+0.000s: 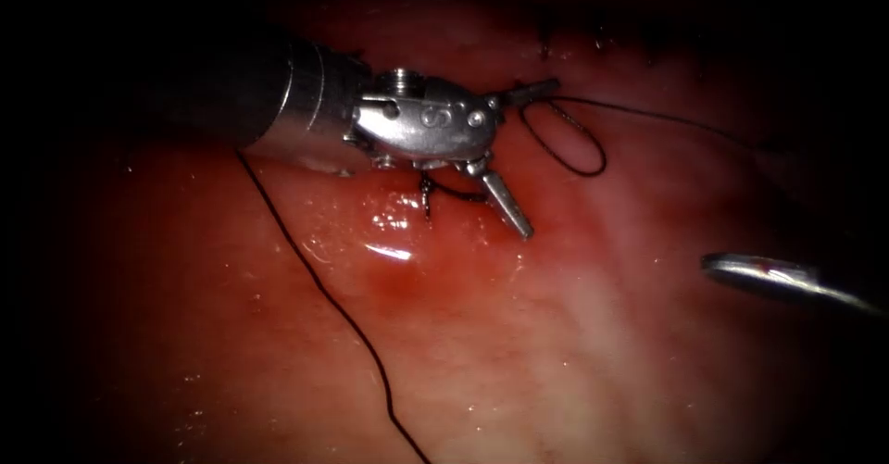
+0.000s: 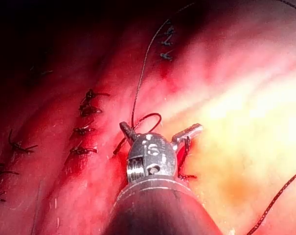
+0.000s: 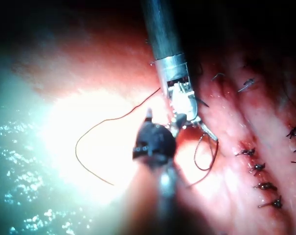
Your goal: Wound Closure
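The left hand hung low over the tissue with its jaws spread wide and holding nothing. One jaw pointed up towards a loop of thread. The other angled down, and its tip was close to or on the wet surface, though I could not tell which.

Just beside that lower jaw stood a dark stitch, with the loop to its right. From the loop one strand ran off to the right, and another trailed down across the tissue on the left. The left wrist view showed the same open hand and a row of tied stitches near it.

The right hand lay well apart at the right. I could not tell how its jaws stood, what it held, or where the needle was.

In my judgement, any grip here was best taken on the loop's free run, clear of the stitch. The lower jaw should have been lifted off the tissue before closing so that it pinched none. A patch of red fluid below the stitch was slick, so the thread would have needed a firm, square bite.
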Available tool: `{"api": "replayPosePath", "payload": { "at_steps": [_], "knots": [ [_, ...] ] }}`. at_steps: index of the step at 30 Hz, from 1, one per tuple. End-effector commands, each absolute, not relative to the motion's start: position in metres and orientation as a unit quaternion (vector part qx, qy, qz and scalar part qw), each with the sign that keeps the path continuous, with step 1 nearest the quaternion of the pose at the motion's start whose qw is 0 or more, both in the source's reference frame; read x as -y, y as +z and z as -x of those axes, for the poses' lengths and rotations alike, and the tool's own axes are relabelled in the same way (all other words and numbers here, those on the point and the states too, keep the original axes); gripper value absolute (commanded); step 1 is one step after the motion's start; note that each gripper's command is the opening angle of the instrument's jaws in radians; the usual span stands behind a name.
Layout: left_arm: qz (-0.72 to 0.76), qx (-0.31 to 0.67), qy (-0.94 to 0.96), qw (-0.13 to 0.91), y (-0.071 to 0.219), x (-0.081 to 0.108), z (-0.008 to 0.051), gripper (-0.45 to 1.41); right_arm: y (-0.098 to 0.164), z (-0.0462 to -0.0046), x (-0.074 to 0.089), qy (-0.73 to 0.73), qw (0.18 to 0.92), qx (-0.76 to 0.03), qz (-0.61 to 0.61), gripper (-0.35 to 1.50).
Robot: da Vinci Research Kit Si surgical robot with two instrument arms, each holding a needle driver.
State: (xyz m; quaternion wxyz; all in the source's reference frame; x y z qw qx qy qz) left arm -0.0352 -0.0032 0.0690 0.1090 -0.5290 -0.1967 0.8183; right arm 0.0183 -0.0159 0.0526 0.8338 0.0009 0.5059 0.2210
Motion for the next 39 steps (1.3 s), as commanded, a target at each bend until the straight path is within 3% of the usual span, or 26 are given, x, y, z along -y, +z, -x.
{"api": "replayPosePath", "payload": {
  "at_steps": [1, 9, 26, 35, 39],
  "knots": [
    [0.519, 0.203, 0.822, 0.115, 0.069, 0.003, 0.0354, 1.18, 0.054, -0.0189, 0.016, 0.223, 0.835, -0.503, -0.002, 1.26],
    [0.478, 0.239, 0.825, 0.186, 0.068, 0.0, 0.0341, 1.38, 0.059, -0.0211, 0.016, 0.228, 0.838, -0.495, 0.008, 1.24],
    [0.433, 0.213, 0.852, 0.205, 0.068, -0.001, 0.0311, 1.4, 0.066, -0.0246, 0.011, 0.234, 0.842, -0.486, 0.012, 1.16],
    [0.498, 0.126, 0.844, 0.151, 0.061, -0.001, 0.0276, 1.06, 0.066, -0.0243, 0.013, 0.235, 0.832, -0.503, -0.008, 1.14],
    [0.491, 0.083, 0.858, 0.125, 0.059, 0.004, 0.0277, 0.79, 0.064, -0.0243, 0.013, 0.238, 0.828, -0.507, -0.012, 1.11]
  ]
}}
